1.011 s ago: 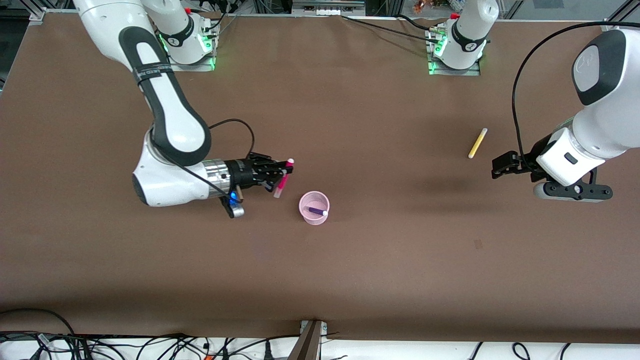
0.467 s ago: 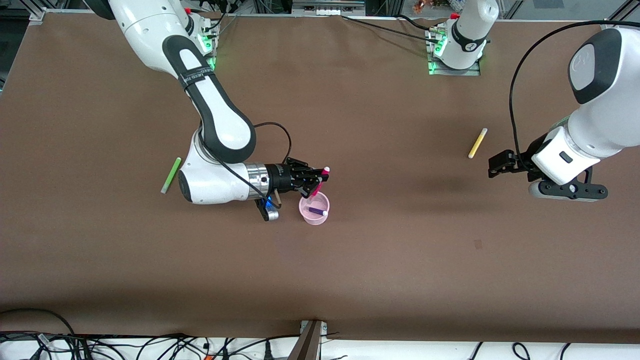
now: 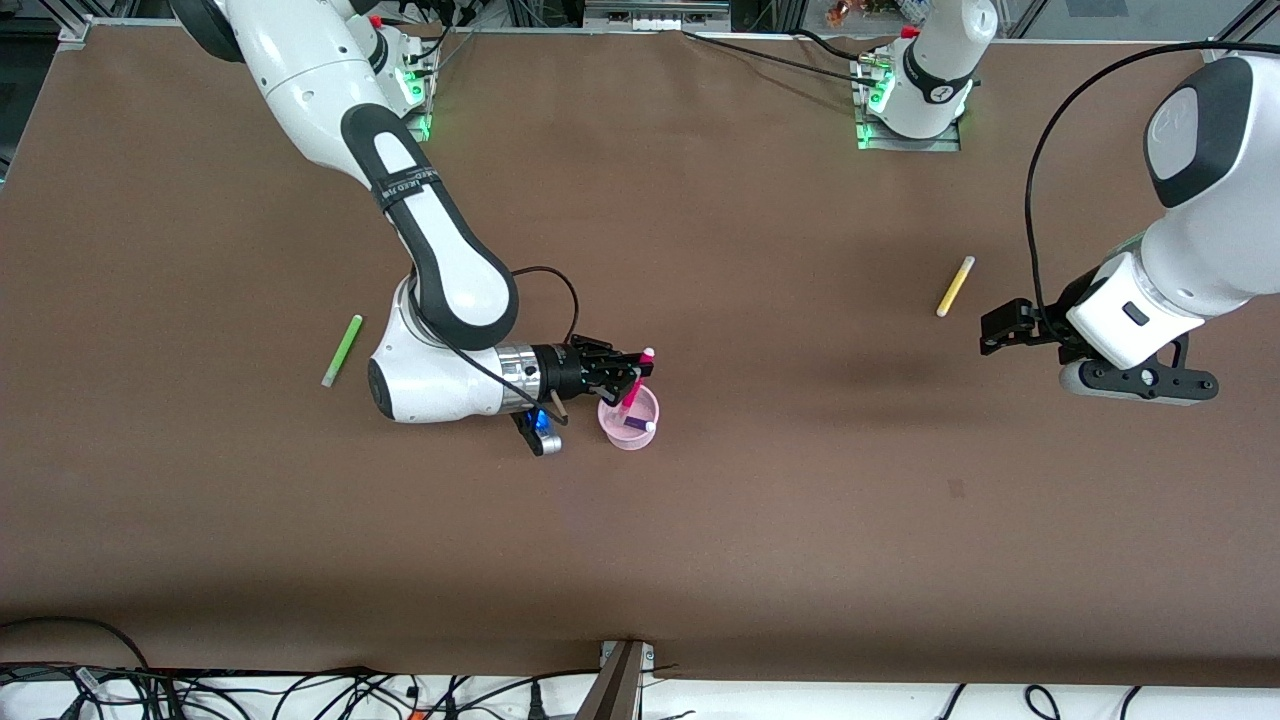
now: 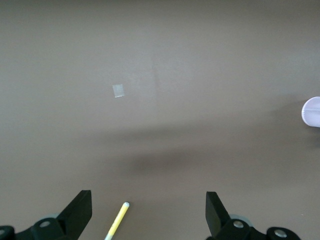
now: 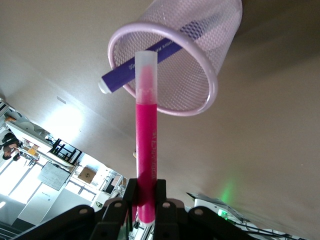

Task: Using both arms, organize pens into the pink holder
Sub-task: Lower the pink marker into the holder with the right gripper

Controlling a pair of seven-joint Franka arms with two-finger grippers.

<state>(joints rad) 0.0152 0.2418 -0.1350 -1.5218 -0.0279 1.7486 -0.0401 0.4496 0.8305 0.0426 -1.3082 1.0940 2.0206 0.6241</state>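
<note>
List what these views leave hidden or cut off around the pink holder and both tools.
- Right wrist view: the right tool is cut off by the picture's edge; the magenta pen's held end covers part of its fingers.
- Front view: the pink holder's wall hides how deep that pen's tip sits, and part of the purple pen.
- Left wrist view: the open left tool and yellow pen are cut by the edge; the holder is cut too.

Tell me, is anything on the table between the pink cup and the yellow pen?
No, the front view shows bare table between the pink cup and the yellow pen.

Purple pen [image 3: 637,424] partly hidden inside pink holder [image 3: 610,420].
</note>
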